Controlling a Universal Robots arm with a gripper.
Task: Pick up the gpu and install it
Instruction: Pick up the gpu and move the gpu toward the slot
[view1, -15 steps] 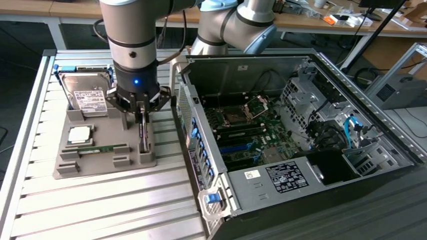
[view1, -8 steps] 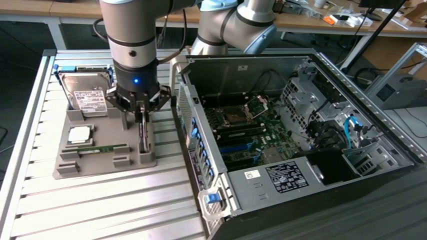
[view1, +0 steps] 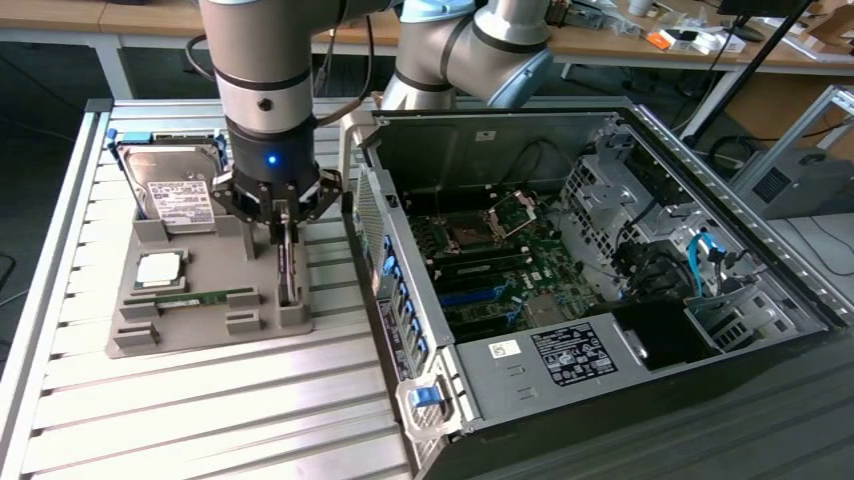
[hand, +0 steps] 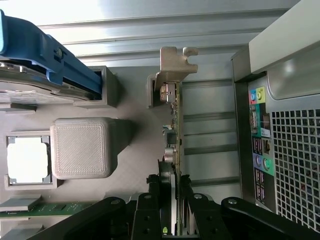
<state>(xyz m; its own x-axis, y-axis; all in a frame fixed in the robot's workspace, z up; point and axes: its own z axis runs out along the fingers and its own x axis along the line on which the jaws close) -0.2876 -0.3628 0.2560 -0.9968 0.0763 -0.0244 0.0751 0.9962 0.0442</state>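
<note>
The gpu (view1: 286, 272) stands on its long edge in a slot of the grey tray (view1: 200, 330), on the side of the tray nearest the open computer case (view1: 454, 150). Its long axis runs along that edge of the tray, roughly parallel to the case's side wall. In the exterior view it appears as a thin dark strip running from the far end of the tray toward the near end. In the wrist view the gpu (hand: 173, 125) is edge-on, and its tan metal bracket with a hooked tab lies at the end toward the hard drive (hand: 50, 55). The other end of the card disappears under the tool. The card's lower edge appears to sit in the tray (hand: 135, 150).

The arm's last link hangs vertically above the tray, with the gripper (view1: 284, 238) pointing straight down and a blue light glowing on its body. The upper links bend back behind the far corner of the case. In the wrist view the gripper (hand: 172, 192) straddles the card, with one black finger pressed to each flat face, so it is clamped on the gpu.

On the exterior view's left of the card, the tray holds the hard drive (view1: 180, 195) at its far end. Nearer along the tray come a processor chip (view1: 159, 268) and a green RAM stick (view1: 200, 297).
</note>
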